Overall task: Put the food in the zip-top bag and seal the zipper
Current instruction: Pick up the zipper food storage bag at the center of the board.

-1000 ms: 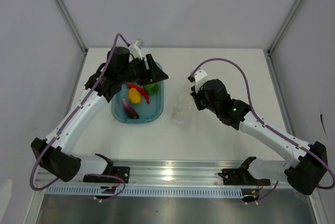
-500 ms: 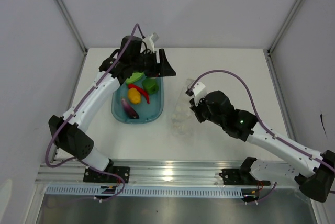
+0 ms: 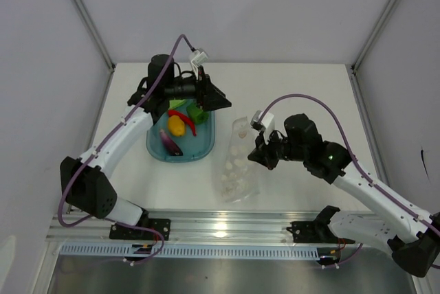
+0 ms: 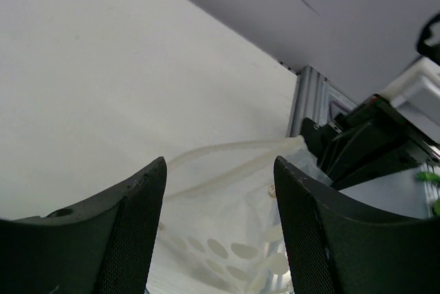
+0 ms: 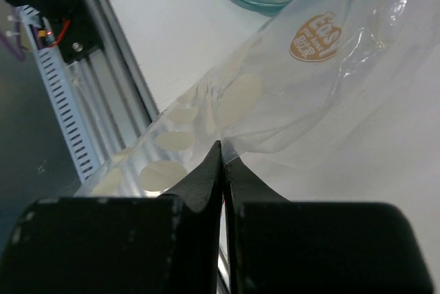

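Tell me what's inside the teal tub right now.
Inside the teal tub: purple piece, yellow-orange piece, red chili, dark green pepper. The left gripper covers its far end, but a light green piece partly shows there.

bag (image 3: 237,167) dragged nearer, left arm (image 3: 130,128) about as high as before

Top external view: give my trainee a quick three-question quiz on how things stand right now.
1. True or false: the right claw is shut on the zip-top bag.
2. Where does the purple piece lie? A: in the zip-top bag. B: in the teal tub. C: in the right claw.
3. Fill in: the left claw holds nothing and its jaws stand ____.

Key: 1 true; 2 B; 3 open.
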`<state>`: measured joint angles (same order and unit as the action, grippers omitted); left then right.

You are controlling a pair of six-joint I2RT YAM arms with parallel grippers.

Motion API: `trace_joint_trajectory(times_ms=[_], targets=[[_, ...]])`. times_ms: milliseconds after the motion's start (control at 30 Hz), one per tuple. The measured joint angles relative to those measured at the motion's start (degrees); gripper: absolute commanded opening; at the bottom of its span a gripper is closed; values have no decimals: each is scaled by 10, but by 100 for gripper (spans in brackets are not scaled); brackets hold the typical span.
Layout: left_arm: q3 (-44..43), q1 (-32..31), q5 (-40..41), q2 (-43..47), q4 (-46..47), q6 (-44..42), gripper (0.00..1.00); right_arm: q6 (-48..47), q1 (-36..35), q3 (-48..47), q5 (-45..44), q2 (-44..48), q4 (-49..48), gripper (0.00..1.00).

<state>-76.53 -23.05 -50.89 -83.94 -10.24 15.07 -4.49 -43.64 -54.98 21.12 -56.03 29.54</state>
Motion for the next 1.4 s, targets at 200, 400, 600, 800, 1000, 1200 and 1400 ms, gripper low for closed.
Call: trace_joint_trajectory(times_ms=[200, 400, 600, 800, 1000, 1200, 1400], targets=[[8, 0, -124, -7, 115, 12, 63, 2, 0, -5, 57, 0, 8, 0], [9, 0, -208, -55, 201, 62, 60, 5, 1, -11, 79, 0, 15, 0], [66, 0, -257, -67, 292, 122, 52, 9, 3, -19, 85, 2, 17, 0], [111, -2, -274, -67, 347, 159, 52, 10, 4, -20, 86, 11, 19, 0], [121, -19, -275, -68, 355, 159, 46, 10, 6, -32, 88, 14, 20, 0], [137, -23, -273, -68, 337, 148, 9, 10, 11, -33, 86, 22, 23, 0], [143, -26, -222, -43, 253, 83, 1, 24, 18, -33, 65, 24, 25, 7]])
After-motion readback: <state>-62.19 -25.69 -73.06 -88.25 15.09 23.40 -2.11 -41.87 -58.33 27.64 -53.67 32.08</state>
